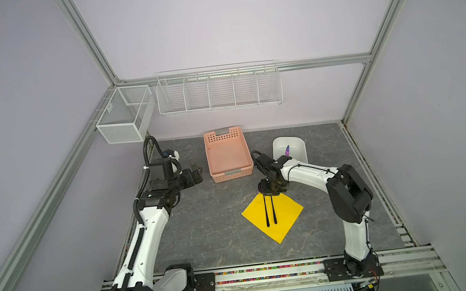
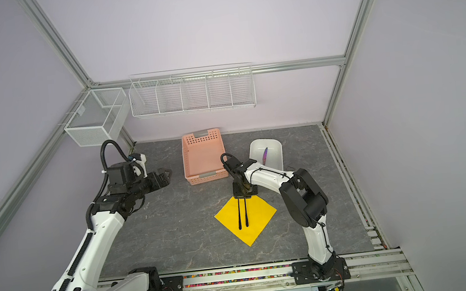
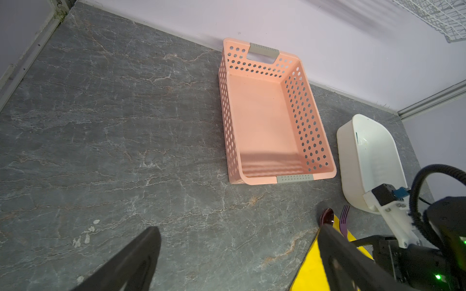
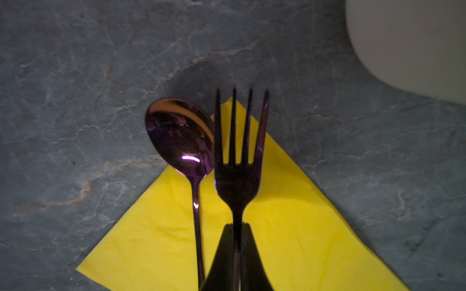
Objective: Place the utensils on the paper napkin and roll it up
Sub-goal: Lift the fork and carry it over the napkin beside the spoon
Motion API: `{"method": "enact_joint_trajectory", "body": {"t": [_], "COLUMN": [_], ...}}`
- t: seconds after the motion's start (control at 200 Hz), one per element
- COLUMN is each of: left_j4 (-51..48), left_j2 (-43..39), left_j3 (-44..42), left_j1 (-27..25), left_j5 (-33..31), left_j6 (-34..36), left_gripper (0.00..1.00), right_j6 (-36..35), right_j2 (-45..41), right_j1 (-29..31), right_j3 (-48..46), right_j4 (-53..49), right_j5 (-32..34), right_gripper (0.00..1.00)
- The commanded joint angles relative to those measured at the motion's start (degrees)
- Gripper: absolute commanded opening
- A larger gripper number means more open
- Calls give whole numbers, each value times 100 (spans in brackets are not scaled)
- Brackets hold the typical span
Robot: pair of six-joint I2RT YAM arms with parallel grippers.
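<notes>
A bright yellow paper napkin (image 1: 273,216) lies flat on the grey marbled table (image 1: 204,227), turned like a diamond, toward the near right of the middle. Two of the utensils lie side by side along it, thin black handles pointing toward the near edge. In the right wrist view the spoon (image 4: 180,136) sits just beside the fork (image 4: 237,163). The spoon's bowl overhangs the napkin's edge, and the fork's tines reach past the far corner. The right claw (image 4: 237,226) is pinched tight on the fork's neck; whether the fork rests on the paper cannot be told. The knife (image 1: 287,150) shows its purple blade inside the white tub (image 1: 297,148), behind the right arm. The left claw (image 1: 199,173) hangs spread wide, holding nothing, left of the pink basket (image 1: 227,158).
</notes>
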Motion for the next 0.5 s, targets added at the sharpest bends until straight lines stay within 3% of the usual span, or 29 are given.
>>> {"method": "enact_joint_trajectory", "body": {"t": [0.0,0.495], "left_j4": [61,73], "left_j2": [-47,-23], "left_j3": [-59,-59], "left_j1": [23,23], "left_j5": [84,106], "left_j6": [-47,-64], "left_gripper": [97,97], "right_j6": [137,175], "right_j2": [107,215], "right_j1": [7,-15], "right_j3": [-88,-104], "right_j4": [67,13], "right_j5": [-53,27], "right_gripper": [7,6]}}
